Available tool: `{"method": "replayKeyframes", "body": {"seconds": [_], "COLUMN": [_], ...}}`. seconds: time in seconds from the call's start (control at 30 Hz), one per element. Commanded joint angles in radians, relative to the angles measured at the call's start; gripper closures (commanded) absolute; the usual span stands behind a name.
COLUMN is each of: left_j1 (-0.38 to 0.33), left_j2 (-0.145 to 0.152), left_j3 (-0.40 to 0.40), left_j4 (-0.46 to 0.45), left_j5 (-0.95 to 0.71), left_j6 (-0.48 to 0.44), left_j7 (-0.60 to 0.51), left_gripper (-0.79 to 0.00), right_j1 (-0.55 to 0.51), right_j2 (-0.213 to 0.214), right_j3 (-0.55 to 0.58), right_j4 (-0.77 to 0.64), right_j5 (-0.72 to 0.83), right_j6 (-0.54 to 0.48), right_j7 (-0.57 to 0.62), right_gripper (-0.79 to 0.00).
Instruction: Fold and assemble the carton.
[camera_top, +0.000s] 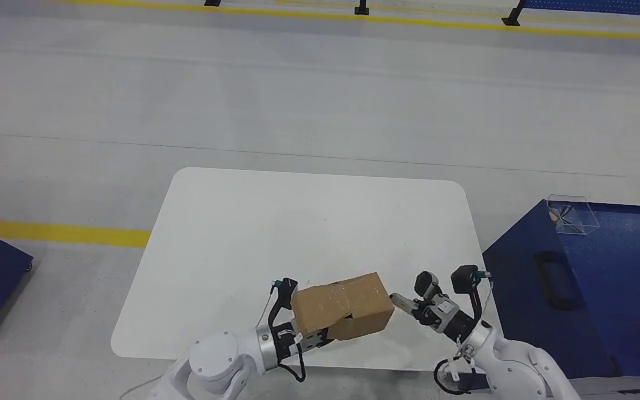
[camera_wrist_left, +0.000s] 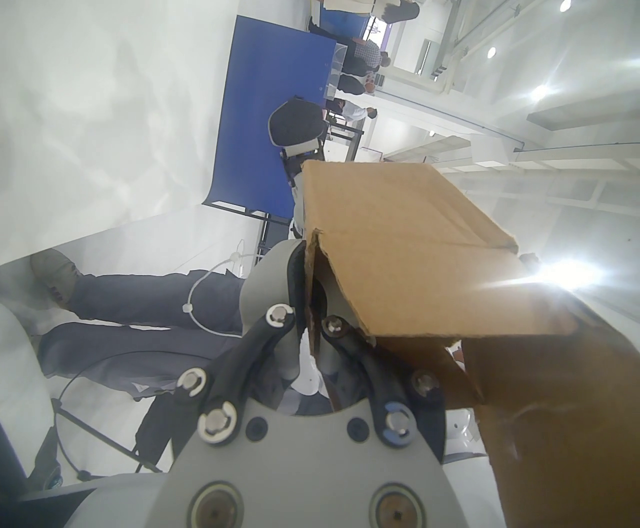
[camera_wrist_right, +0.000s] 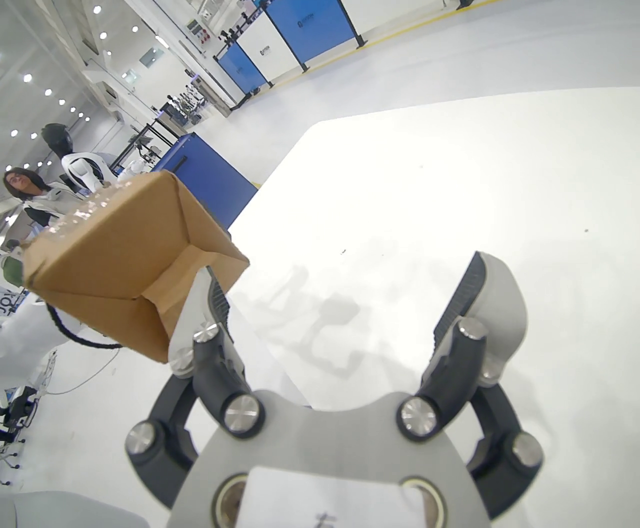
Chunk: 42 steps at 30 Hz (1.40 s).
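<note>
The left gripper (camera_wrist_left: 306, 280) is clamped on the edge of one cardboard wall, which stands pinched between its two fingers. The rest of the brown carton (camera_top: 343, 306) spreads out from that grip, away from the wrist, with its top flaps folded flat and one end flap hanging loose on the side nearest the palm. On the carton's other side sits the right gripper (camera_wrist_right: 345, 300), fingers spread wide with nothing between them. One finger (camera_wrist_right: 210, 300) lies just against the carton's folded end, though whether it touches cannot be told. The other points out over bare tabletop. Both grippers and the carton sit at the near edge of the white table (camera_top: 300, 220), a rounded-corner top that stretches plain and glossy ahead of the fingers. Past the right gripper's outer side stands a blue cabinet (camera_top: 590, 290) with a clear plastic box (camera_top: 572, 214) on its far corner. Beyond the table lies a pale grey floor (camera_top: 300, 90) crossed by a yellow line (camera_top: 70, 233), and far off a row of blue partition panels (camera_wrist_right: 305, 20).
</note>
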<state>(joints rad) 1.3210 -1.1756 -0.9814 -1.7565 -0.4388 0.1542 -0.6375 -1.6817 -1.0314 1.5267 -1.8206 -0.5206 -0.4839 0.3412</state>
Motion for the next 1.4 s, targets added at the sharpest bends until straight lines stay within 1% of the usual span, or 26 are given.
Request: {"method": "replayKeyframes", "body": {"seconds": [0.0,0.1,0.23,0.33,0.37,0.4,0.5,0.57,0.6,0.83,0.87,0.9,0.97,1.03,1.07,1.13,1.17,1.23,1.27,1.3,1.37], "left_j1": [-0.004,-0.010,-0.015,-0.015,-0.014,-0.012,-0.012,-0.012,-0.012,-0.013,-0.012,-0.012,-0.020,-0.032,-0.038,-0.045,-0.043,-0.043,-0.046,-0.061,-0.093], "left_j2": [-0.001,-0.003,-0.005,-0.006,-0.005,-0.005,-0.005,-0.005,-0.005,-0.005,-0.005,-0.006,-0.012,-0.028,-0.037,-0.065,-0.080,-0.115,-0.134,-0.150,-0.185], "left_j3": [0.004,0.010,0.015,0.011,0.008,0.004,0.004,0.004,0.004,0.003,0.001,-0.003,-0.005,-0.012,-0.008,-0.013,-0.009,0.004,0.016,0.037,0.092], "left_j4": [0.003,0.007,0.010,0.011,0.008,0.008,0.008,0.008,0.008,-0.002,-0.030,-0.060,-0.146,-0.216,-0.238,-0.264,-0.263,-0.245,-0.238,-0.232,-0.218], "left_j5": [0.003,0.003,0.005,0.002,0.000,-0.001,-0.001,-0.001,-0.001,0.006,0.015,0.007,-0.040,-0.151,-0.206,-0.372,-0.463,-0.667,-0.766,-0.819,-1.007], "left_j6": [0.002,0.008,0.008,-0.003,-0.022,-0.035,-0.035,-0.035,-0.035,-0.031,0.012,0.095,0.308,0.504,0.588,0.701,0.731,0.755,0.725,0.693,0.616], "left_j7": [0.000,0.001,0.002,0.000,-0.005,-0.008,-0.008,-0.008,-0.008,0.002,0.033,0.084,0.206,0.372,0.451,0.657,0.757,1.007,1.134,1.291,1.491], "left_gripper": [0.000,0.000,0.000,0.000,0.000,0.000,0.000,0.000,0.000,0.000,0.000,0.000,0.000,0.000,0.000,0.000,0.000,0.000,0.000,0.000,0.000], "right_j1": [0.006,0.007,0.007,0.007,0.004,0.000,-0.017,-0.031,-0.036,-0.036,-0.036,-0.036,-0.036,-0.036,-0.036,-0.036,-0.036,-0.036,-0.036,-0.036,-0.036], "right_j2": [-0.002,-0.003,-0.003,-0.002,-0.002,-0.002,-0.001,-0.002,-0.002,-0.002,-0.002,-0.002,-0.002,-0.002,-0.002,-0.002,-0.002,-0.002,-0.002,-0.002,-0.002], "right_j3": [-0.020,-0.038,-0.035,-0.006,0.010,0.029,0.093,0.128,0.136,0.136,0.136,0.136,0.136,0.136,0.136,0.136,0.136,0.136,0.136,0.136,0.136], "right_j4": [-0.001,-0.014,-0.025,-0.014,-0.010,-0.006,0.005,0.005,0.003,0.003,0.003,0.003,0.003,0.003,0.003,0.003,0.003,0.003,0.003,0.003,0.003], "right_j5": [0.013,0.040,0.047,0.061,0.073,0.093,0.161,0.236,0.256,0.256,0.256,0.256,0.256,0.256,0.256,0.256,0.256,0.256,0.256,0.256,0.256], "right_j6": [-0.010,-0.022,-0.025,-0.031,-0.034,-0.037,-0.046,-0.058,-0.067,-0.067,-0.067,-0.067,-0.067,-0.067,-0.067,-0.067,-0.067,-0.067,-0.067,-0.067,-0.067], "right_j7": [0.013,0.027,0.017,-0.011,-0.028,-0.048,-0.105,-0.137,-0.137,-0.137,-0.137,-0.137,-0.137,-0.137,-0.137,-0.137,-0.137,-0.137,-0.137,-0.137,-0.137], "right_gripper": [-0.785,-0.785,-0.785,-0.785,-0.785,-0.785,-0.785,-0.785,-0.785,-0.785,-0.785,-0.785,-0.785,-0.785,-0.785,-0.785,-0.785,-0.785,-0.785,-0.785,-0.785]}}
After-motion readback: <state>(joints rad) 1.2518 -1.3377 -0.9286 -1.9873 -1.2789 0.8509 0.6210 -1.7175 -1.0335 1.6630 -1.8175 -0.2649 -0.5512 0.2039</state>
